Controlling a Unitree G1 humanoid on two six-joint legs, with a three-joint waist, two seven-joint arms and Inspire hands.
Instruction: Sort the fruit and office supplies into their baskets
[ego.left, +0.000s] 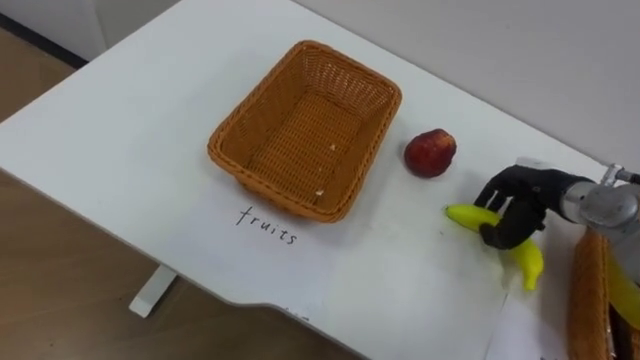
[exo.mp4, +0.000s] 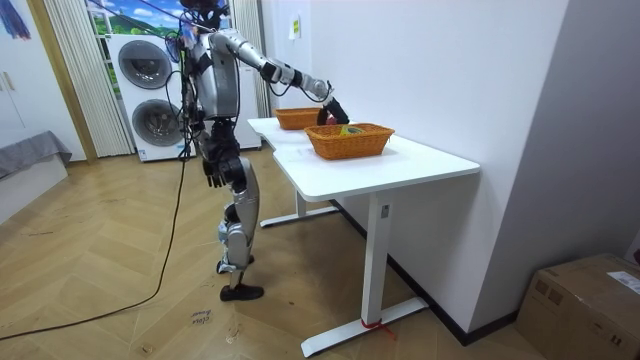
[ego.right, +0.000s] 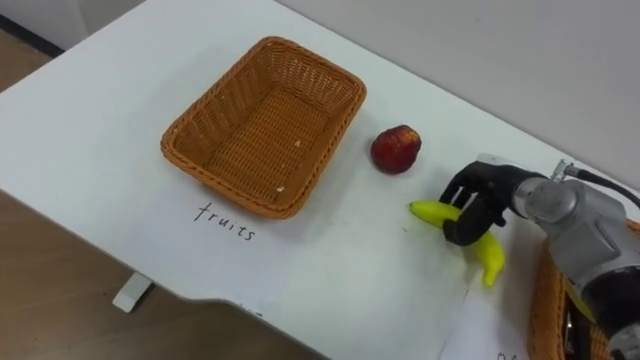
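Bright, even light from overhead washes my white tabletop (ego.left: 120, 130). The brown woven wicker basket (ego.left: 305, 125) casts a faint soft shadow along its near rim, the round red apple (ego.left: 430, 153) a small one beneath. My black right hand (ego.left: 515, 200), curled round the curved yellow banana (ego.left: 464, 214), dims the table under it.

We see the woven brown fruit basket (ego.left: 300, 135) sitting open side up at the left of the white table (ego.left: 120, 130), with nothing in it but a few pale specks. Just right of its far corner, and apart from it, rests the red apple (ego.left: 430, 153). Farther right and nearer is the curved yellow banana (ego.left: 528, 264), its middle wrapped by the right hand (ego.left: 512, 205). A second woven basket (ego.left: 588, 295) stands at the right edge, and something yellow seems to lie inside it.
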